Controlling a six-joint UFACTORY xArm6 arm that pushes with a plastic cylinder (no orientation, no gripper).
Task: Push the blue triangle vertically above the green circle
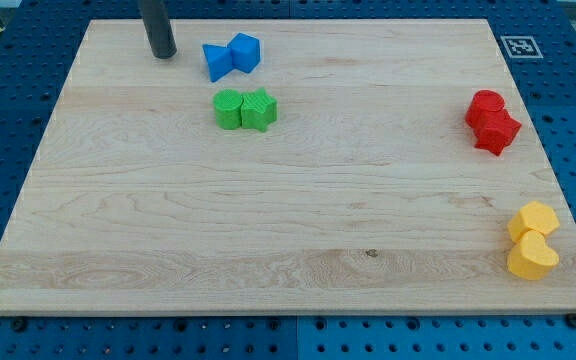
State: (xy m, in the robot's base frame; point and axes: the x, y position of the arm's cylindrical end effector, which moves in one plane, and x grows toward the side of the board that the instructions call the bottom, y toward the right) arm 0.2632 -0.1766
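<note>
My tip [162, 54] stands near the board's top-left, left of the blue pair, touching no block.

The blue triangle [216, 61] lies just above the green circle [229, 109], touching a blue cube-like block [246, 51] on its right; a second green block [259, 109] touches the circle's right side; two red blocks [491, 121] sit at the view's right, two yellow blocks [532, 240] at lower right; the wooden board [288, 230] carries all; there is no claw, only a rod.
</note>
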